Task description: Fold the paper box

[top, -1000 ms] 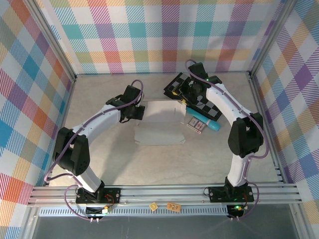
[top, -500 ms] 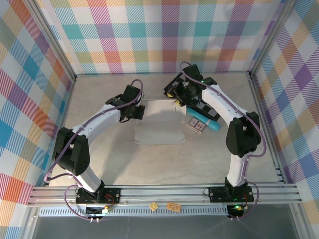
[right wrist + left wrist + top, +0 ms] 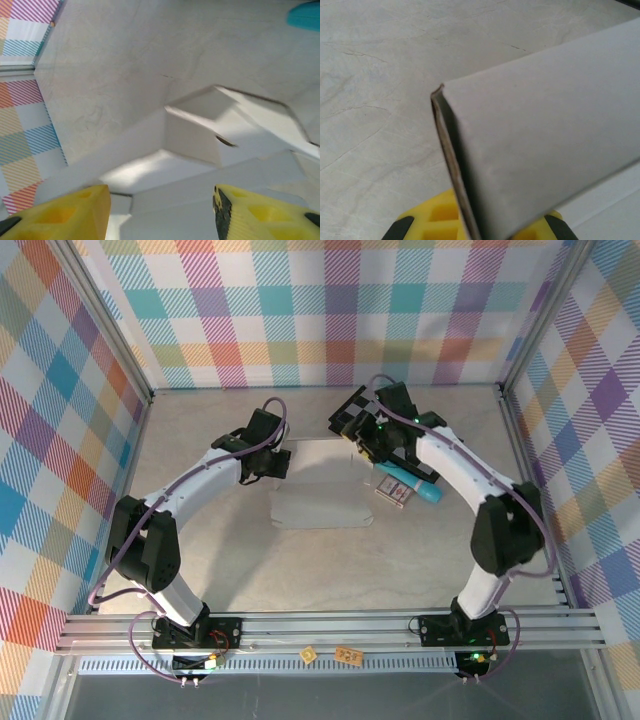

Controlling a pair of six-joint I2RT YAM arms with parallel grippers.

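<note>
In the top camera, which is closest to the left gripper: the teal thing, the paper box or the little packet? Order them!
1. Paper box, right at the left gripper, mid-table.
2. Little packet, off to the right.
3. Teal thing, farthest right.

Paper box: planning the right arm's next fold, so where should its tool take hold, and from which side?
Probably the raised end flap of the paper box, at its free upper edge, coming from above. It stands up from the sheet and is thin, so the open right tool above it could straddle it.
</note>
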